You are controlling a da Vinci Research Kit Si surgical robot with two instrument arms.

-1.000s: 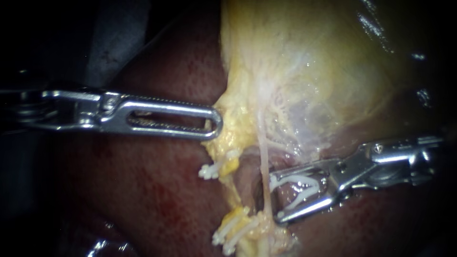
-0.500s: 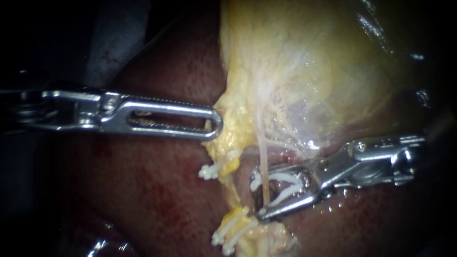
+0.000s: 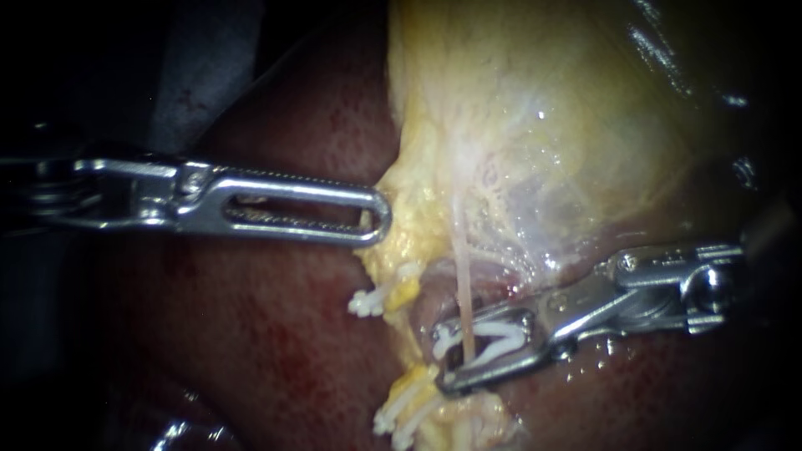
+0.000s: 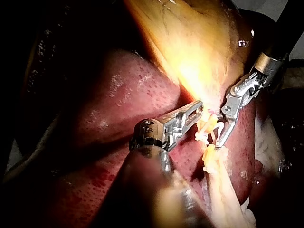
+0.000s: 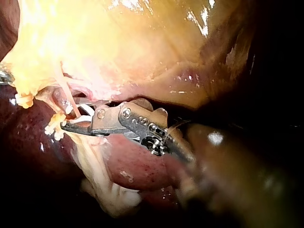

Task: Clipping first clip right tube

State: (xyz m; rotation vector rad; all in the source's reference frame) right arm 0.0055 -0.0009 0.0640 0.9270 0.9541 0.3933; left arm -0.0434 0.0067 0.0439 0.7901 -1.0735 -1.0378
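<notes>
The right tube (image 3: 462, 280), a thin pale strand, runs down from the gallbladder (image 3: 535, 125). My right instrument (image 3: 440, 357) comes in from the right with a white clip (image 3: 489, 338) in its jaws. The jaws and clip straddle the tube and stand close together around it. From the right wrist camera, the same jaws (image 5: 71, 121) enclose the strand (image 5: 66, 95). My left instrument (image 3: 380, 219) has slotted jaws that lie together. They pinch the yellow tissue edge (image 3: 401, 209), which is tented toward them. The left wrist view shows both instruments (image 4: 199, 105) (image 4: 219, 137) at the yellow stalk.
The yellow left tube (image 3: 405, 321) carries one white clip (image 3: 372, 299) higher up and two more (image 3: 409, 409) lower down. Dark red liver (image 3: 276, 334) lies under and around everything. A pale strip (image 3: 200, 75) lies in the dark upper left.
My right instrument has advanced leftward so the clip now straddles the right tube, and its jaws have narrowed from a wide V. The left instrument has not moved.
</notes>
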